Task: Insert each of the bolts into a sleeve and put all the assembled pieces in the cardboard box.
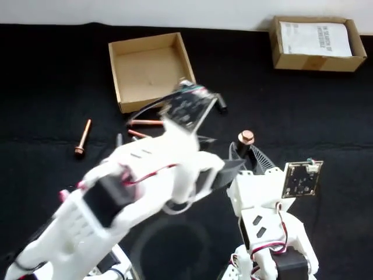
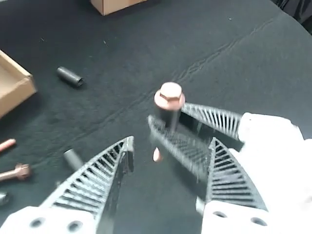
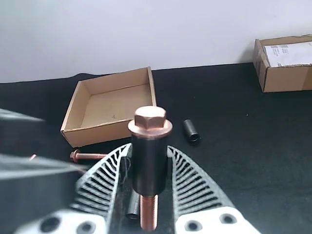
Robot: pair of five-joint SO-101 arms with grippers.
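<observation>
My right gripper (image 3: 148, 148) is shut on a dark sleeve (image 3: 148, 163) held upright. A copper bolt (image 3: 149, 122) sits in the sleeve, its thread poking out below. In the high view this assembled piece (image 1: 246, 140) stands up from the right gripper (image 1: 246, 156) at table centre. My left gripper (image 2: 171, 144) is open just beside it with nothing between its fingers (image 2: 97, 185); it faces the held bolt (image 2: 169, 97). The open cardboard box (image 1: 148, 70) lies empty beyond. Loose bolts (image 1: 83, 137) (image 1: 145, 122) and a loose sleeve (image 3: 191, 130) rest on the black cloth.
A second cardboard box (image 1: 315, 44) with a printed sheet in it stands at the far right. Another sleeve (image 2: 69, 76) and a bolt (image 2: 14, 172) lie near the open box. The left arm (image 1: 116, 198) spans the table's front left.
</observation>
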